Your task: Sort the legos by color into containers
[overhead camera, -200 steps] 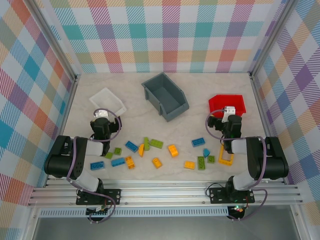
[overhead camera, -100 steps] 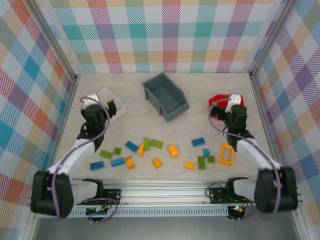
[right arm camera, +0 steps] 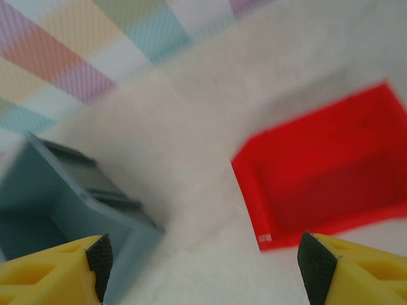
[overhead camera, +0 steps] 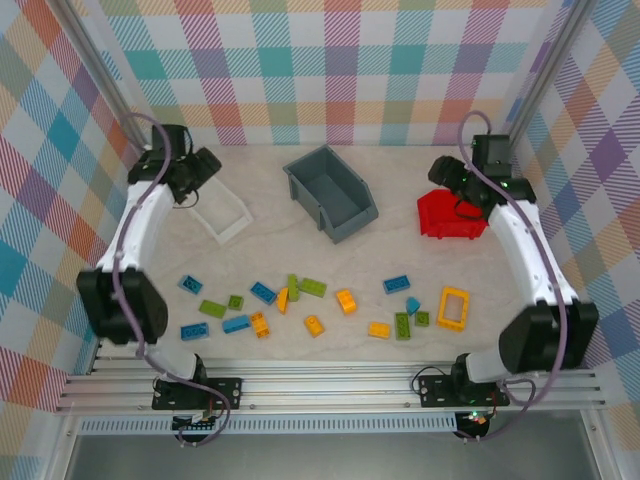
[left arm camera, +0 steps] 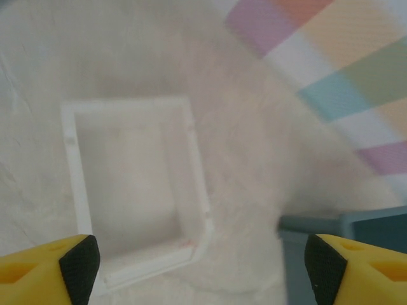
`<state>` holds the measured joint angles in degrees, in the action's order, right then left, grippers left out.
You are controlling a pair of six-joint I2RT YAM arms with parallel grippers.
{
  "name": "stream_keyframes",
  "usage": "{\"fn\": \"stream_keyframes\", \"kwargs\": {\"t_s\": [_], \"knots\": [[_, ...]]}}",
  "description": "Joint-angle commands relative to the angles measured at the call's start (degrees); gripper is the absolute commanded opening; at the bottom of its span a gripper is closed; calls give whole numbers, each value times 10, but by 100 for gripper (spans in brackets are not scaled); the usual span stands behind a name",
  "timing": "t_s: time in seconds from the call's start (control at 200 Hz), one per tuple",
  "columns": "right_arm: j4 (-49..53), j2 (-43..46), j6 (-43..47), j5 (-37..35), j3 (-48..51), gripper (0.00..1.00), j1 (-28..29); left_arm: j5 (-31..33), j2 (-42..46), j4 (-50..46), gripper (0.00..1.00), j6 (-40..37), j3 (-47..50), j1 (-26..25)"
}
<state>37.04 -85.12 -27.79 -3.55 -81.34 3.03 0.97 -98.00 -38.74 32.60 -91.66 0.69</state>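
Observation:
The legos lie loose across the near half of the table: blue ones (overhead camera: 263, 292), yellow-orange ones (overhead camera: 346, 300), green ones (overhead camera: 311, 287) and a hollow yellow frame (overhead camera: 452, 308). At the back stand the containers: a white tray (overhead camera: 228, 215), a grey bin (overhead camera: 330, 192) and a red bin (overhead camera: 445, 215). My left gripper (overhead camera: 198, 168) hangs high over the tray's far left corner, open and empty (left arm camera: 203, 270), with the tray (left arm camera: 197, 171) below it. My right gripper (overhead camera: 447, 177) hovers above the red bin's far edge, open and empty (right arm camera: 206, 260), with the grey bin (right arm camera: 57, 197) off to its left.
Checked walls close the table in at the back and on both sides, close behind both grippers. The grey bin's corner (left arm camera: 343, 254) sits to the right of the tray. Bare tabletop separates the bins from the row of legos.
Both arms have risen from low beside the legos and reached back: the left to the white tray, the right to the red bin. No lego was picked up.

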Motion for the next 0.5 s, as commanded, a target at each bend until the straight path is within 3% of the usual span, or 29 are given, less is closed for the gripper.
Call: {"fn": "stream_keyframes", "kwargs": {"t_s": [0.0, 0.255, 0.495], "knots": [[89, -32, -52, 22, -52, 76, -11, -50, -61, -77, 82, -4, -69, 3], [84, -149, -167, 44, -105, 68, -50, -77, -216, -83, 73, -21, -191, 3], [100, -270, -228, 31, -198, 68, -53, -86, -276, -79, 64, -42, -227, -2]]}}
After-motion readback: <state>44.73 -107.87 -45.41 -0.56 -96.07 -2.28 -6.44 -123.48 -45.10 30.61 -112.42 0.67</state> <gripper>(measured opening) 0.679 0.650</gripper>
